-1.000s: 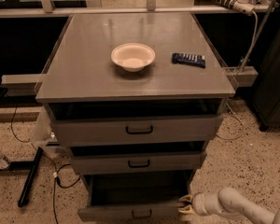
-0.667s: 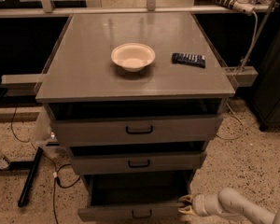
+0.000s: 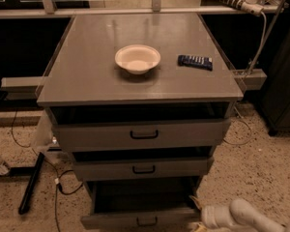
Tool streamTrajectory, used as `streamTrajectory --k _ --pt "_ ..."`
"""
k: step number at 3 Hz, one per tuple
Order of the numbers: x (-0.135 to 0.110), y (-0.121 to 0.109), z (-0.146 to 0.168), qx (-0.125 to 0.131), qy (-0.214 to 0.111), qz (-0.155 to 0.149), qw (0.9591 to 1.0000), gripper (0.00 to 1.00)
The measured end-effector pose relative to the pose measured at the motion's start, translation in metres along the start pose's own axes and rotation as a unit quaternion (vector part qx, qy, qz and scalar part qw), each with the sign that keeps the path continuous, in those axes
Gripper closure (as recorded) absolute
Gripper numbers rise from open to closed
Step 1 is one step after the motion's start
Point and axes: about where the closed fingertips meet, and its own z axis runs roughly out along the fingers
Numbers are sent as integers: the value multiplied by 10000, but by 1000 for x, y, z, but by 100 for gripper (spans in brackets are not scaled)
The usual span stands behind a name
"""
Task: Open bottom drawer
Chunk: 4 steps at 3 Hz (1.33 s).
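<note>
Pressed near the right corner of the grey metal bottom drawer (image 3: 117,221), the white end effector (image 3: 199,216), whose grip I cannot tell, might jam it askew.

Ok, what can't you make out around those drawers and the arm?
- Pincer, low right by the bottom drawer: dim, whether it touches is unclear.
- That drawer's front: cut by the camera view's lower edge; its inside is in shadow.
- Dark flat item on the tabletop: too small to identify.
</note>
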Motion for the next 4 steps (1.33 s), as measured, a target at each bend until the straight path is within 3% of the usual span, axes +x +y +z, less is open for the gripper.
streamTrajectory --k 2,3,4 --pt "-11 -1 -5 0 0 0 10000 60" --pt "-6 8 -9 -39 -50 80 9999 83" --pt "-7 8 -10 -40 -50 80 9999 100"
